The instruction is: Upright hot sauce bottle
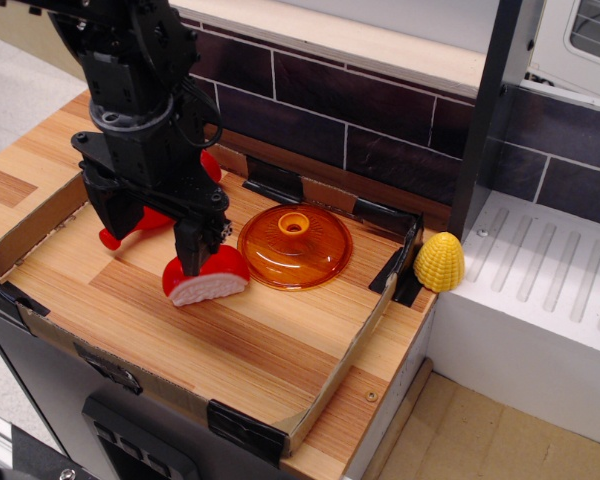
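Note:
The hot sauce bottle [130,236] is red and lies on its side on the wooden tray [250,350]. Its narrow end points to the front left, and a red part of it shows behind the arm at the back right. My black gripper [158,228] is lowered over its middle, with one finger on each side of it. The bottle's red shows in the gap between the fingers [196,248]. They do not press on it. The label is hidden by the gripper.
A red-topped, white-bottomed dome toy [206,279] lies right in front of the right finger. An orange translucent lid [295,246] lies to the right of it. A yellow corn toy [439,262] stands outside the tray's right corner. A dark tiled wall [360,110] runs behind, and a white drainboard [550,280] is on the right.

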Controlling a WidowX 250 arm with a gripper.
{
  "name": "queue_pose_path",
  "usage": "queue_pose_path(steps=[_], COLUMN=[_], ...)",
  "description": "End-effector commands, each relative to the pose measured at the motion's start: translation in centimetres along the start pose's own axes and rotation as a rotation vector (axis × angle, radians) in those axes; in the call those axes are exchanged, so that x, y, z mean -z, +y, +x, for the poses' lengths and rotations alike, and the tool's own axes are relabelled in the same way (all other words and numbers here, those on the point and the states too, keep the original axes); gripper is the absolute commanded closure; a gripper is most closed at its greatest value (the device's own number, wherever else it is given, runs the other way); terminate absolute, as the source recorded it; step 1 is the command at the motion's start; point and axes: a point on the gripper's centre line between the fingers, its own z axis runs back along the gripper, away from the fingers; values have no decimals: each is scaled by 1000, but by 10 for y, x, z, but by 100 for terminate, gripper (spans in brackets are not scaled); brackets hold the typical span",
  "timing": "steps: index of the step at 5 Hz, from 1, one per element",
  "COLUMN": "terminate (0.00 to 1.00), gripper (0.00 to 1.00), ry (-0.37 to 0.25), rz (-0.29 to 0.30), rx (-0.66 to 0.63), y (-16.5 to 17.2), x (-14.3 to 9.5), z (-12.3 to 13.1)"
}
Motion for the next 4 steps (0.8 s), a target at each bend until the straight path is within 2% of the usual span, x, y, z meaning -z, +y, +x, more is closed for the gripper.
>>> queue_pose_path(steps=[1, 2, 3, 4], terminate=[0, 0, 0, 0], gripper=[0, 0, 0, 0], ry=[0, 15, -58, -51], rz=[0, 1, -22, -15], rx=[0, 6, 37, 44], y=[0, 14, 35, 57], x=[0, -2, -6, -6], z=[0, 0, 4, 8])
